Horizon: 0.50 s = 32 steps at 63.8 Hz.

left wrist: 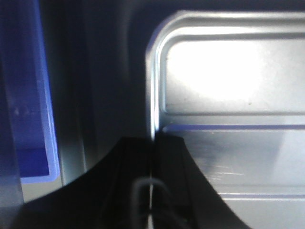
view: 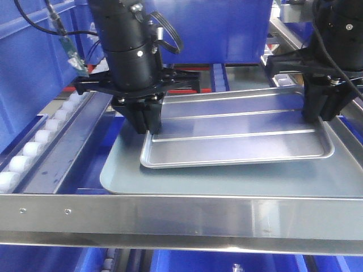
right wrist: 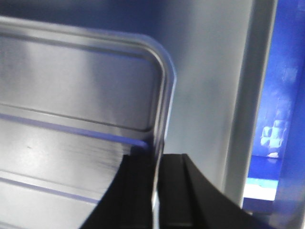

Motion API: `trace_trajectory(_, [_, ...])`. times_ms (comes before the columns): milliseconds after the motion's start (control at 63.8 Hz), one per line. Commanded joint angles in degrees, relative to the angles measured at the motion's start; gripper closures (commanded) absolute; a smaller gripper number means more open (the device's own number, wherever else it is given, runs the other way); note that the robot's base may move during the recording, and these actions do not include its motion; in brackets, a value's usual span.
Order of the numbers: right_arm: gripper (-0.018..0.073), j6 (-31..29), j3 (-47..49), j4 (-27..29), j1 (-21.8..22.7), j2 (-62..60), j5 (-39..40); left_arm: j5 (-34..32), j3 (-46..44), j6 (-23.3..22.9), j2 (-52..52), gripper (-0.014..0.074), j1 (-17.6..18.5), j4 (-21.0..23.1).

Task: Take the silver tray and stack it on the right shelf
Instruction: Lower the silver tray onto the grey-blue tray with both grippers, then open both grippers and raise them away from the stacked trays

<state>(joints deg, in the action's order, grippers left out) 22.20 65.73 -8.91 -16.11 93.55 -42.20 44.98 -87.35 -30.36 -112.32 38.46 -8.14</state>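
A big dull grey tray (view: 227, 178) lies flat across the middle of the front view, plain-floored, its rounded near-left corner just behind the lower bar. Blue plastic bins (view: 34, 73) fill the upper left and top centre, and there's more blue along the bottom edge beneath. At upper left a small green circuit board (view: 76, 59) hangs on black cables (view: 39, 22) in front of the blue wall.
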Motion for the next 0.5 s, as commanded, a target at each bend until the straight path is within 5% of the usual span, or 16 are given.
trace_trajectory(0, [0.0222, -1.05, 2.21, -2.86, 0.65, -2.55, 2.09, -0.23, -1.36, 3.62, 2.88, 0.0498, -1.17, 2.12])
trace_trajectory(110, [0.0048, -1.05, 2.21, -2.86, 0.65, -2.55, 2.02, -0.23, -1.36, 3.62, 2.88, 0.0287, -1.65, 2.12])
trace_trajectory(220, [-0.0015, -1.05, 2.21, -2.86, 0.65, -2.55, 1.97, 0.19, -1.36, 3.62, 2.88, 0.0139, -1.65, 2.12])
trace_trajectory(486, [0.0052, -1.05, 2.21, -2.81, 0.65, -6.97, 0.57, 3.33, -1.50, 4.44, 6.90, 0.0135, -1.44, 2.00])
